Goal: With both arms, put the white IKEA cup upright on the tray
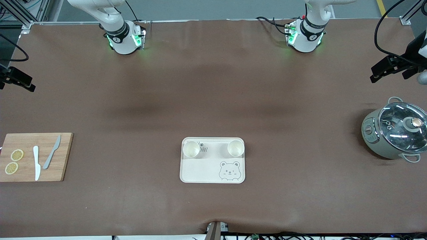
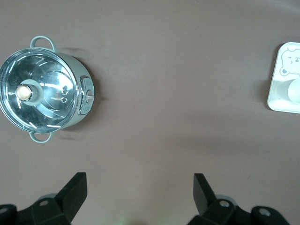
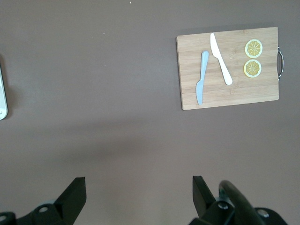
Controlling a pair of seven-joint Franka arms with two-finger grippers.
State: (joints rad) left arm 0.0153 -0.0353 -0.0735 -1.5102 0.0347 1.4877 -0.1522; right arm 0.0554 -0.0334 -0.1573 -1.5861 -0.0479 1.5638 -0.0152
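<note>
Meanwhile both cups [image 1: 191, 149] stand on the tray [image 1: 212, 170]; left gripper [image 2: 139, 194] and right gripper [image 3: 138, 196] gape empty.

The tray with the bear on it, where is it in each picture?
Front view: the tray lies mid-table near the front camera, two cups on it.
Left wrist view: the tray is cut off at the picture's edge, bear showing.
Right wrist view: only a sliver of rim at the edge.
Shared landmark: the brown table cover.
</note>
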